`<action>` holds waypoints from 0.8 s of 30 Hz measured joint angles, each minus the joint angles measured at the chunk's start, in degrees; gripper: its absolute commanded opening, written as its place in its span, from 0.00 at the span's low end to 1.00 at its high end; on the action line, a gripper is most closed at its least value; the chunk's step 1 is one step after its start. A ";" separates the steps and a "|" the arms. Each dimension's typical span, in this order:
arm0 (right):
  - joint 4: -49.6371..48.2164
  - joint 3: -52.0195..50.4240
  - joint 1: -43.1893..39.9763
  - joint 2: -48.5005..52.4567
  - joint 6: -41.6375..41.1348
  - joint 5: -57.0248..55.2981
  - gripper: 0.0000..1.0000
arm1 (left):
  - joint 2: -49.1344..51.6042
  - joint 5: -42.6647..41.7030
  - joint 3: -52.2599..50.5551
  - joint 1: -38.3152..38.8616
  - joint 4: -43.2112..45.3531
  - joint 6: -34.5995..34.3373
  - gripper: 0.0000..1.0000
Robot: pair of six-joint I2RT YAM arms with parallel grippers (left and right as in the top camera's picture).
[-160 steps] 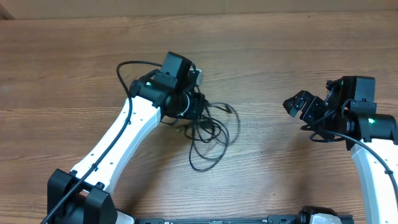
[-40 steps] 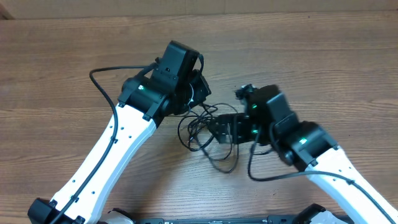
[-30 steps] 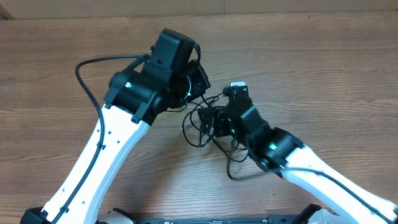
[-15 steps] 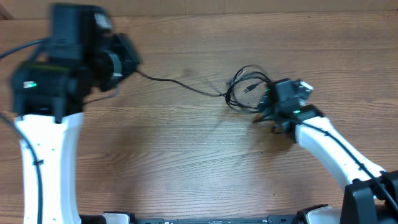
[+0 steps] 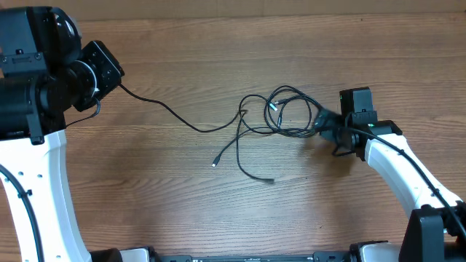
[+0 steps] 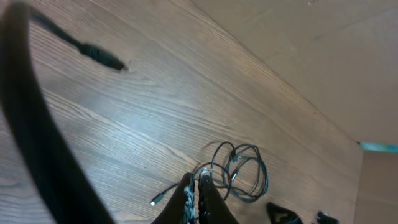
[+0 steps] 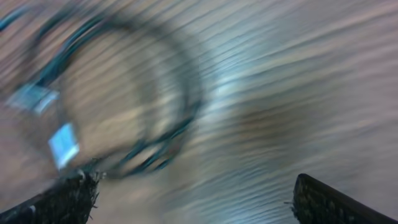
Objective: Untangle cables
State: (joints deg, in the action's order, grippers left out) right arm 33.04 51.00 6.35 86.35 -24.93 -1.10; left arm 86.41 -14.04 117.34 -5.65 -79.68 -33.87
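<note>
Cables (image 5: 280, 108): two thin black cords on a wooden table (image 5: 218, 44). Overhead view: the coil (image 5: 291, 133) of overlapping loops sits right of centre. One long strand (image 5: 182, 122) runs out of it leftward and upward to the left gripper (image 5: 113, 75) in the upper left of the frame. Two loose ends trail below the coil, one plug tip (image 5: 216, 163) left of the other (image 5: 269, 180). The right gripper (image 5: 326, 122) is at the coil's right rim, touching or just beside it; which one cannot be told. Left wrist view: the fingers (image 6: 208, 202) at the bottom centre are pressed together, judged to be pinching the long strand's end. The coil (image 6: 236, 174) lies just above them in the frame, well apart across the table. A cord's loose plug end, close to the camera, crosses the left of the frame. Right wrist view, heavily blurred: the fingers (image 7: 68, 199) stand at the two lower corners, spread wide, bare wood between them. The coil (image 7: 193, 99) fills the upper left, its lower edge near the left-hand finger. Governing relation: the long strand's axis runs roughly along the line between the two grippers. The tangle lies at the right arm's end, so the right arm is much nearer. Judgement: the right fingers need to close on the coil's rim as an anchor before further pulling would part the cords.
</note>
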 measured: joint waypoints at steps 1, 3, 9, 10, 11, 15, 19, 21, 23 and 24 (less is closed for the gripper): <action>0.04 0.00 0.04 -0.20 2.67 4.74 1.00 | 0.00 -0.17 0.00 0.02 0.02 0.00 0.04; -0.04 0.15 0.26 -1.16 7.37 13.33 1.00 | 0.00 -0.35 0.00 0.02 0.31 0.00 0.04; -2.19 1.22 5.66 -6.01 20.79 31.30 1.00 | 0.00 -0.37 0.02 0.02 1.53 -0.02 0.04; -2.95 1.36 7.58 -6.14 22.34 32.52 1.00 | 0.00 -0.37 0.02 0.02 1.62 -0.02 0.04; -3.67 1.36 9.40 -6.12 23.54 32.94 1.00 | 0.00 -0.37 0.02 0.02 1.66 -0.02 0.04; -10.38 1.36 17.92 -5.40 26.73 29.53 1.00 | 0.00 -0.48 0.02 0.02 1.49 -0.02 0.04; -19.34 1.38 26.01 -4.68 29.49 22.12 1.00 | 0.00 -1.22 0.04 0.02 0.98 -0.02 0.04; -23.34 1.40 29.33 -4.63 30.60 19.23 1.00 | 0.00 -1.44 0.04 0.02 0.57 -0.02 0.04; -25.83 1.40 32.48 -4.63 31.32 16.79 1.00 | 0.00 -1.70 0.04 0.02 -0.09 -0.02 0.04; -26.43 1.40 33.81 -4.63 31.65 15.67 1.00 | 0.00 -1.90 0.04 0.02 -0.35 -0.02 0.04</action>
State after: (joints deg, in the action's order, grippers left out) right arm 6.61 52.40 40.16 81.71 6.72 14.57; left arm 86.41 -15.94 117.38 -5.63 -80.03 -33.89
